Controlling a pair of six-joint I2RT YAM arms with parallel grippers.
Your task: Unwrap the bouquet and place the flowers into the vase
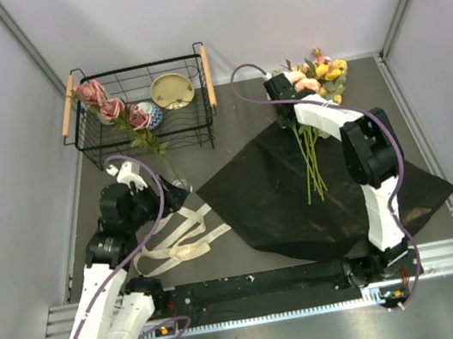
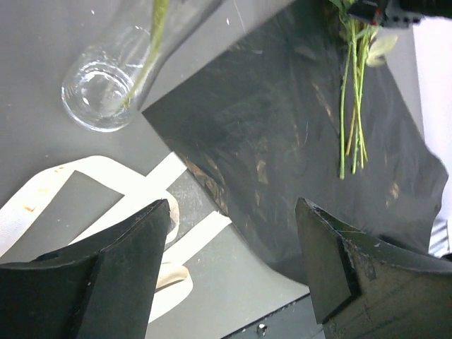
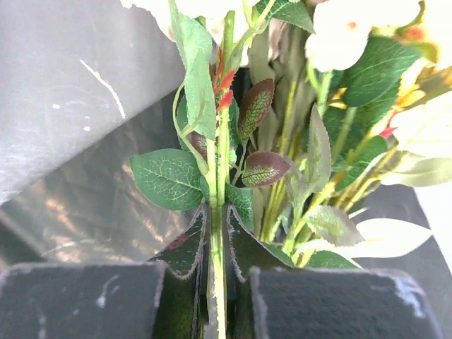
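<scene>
The bouquet is unwrapped: its black paper lies flat on the table with the cream ribbon loose beside it. A bunch of flowers lies at the paper's far edge, stems pointing towards me. My right gripper is shut on one green stem of that bunch, leaves close to its fingers. The clear vase holds pink roses that lean over the basket. The left wrist view shows the vase with a stem in it. My left gripper hangs open over the ribbon, beside the vase.
A black wire basket with wooden handles stands at the back left. It holds a beige cup and a blue-patterned bowl. White walls close in the table on three sides.
</scene>
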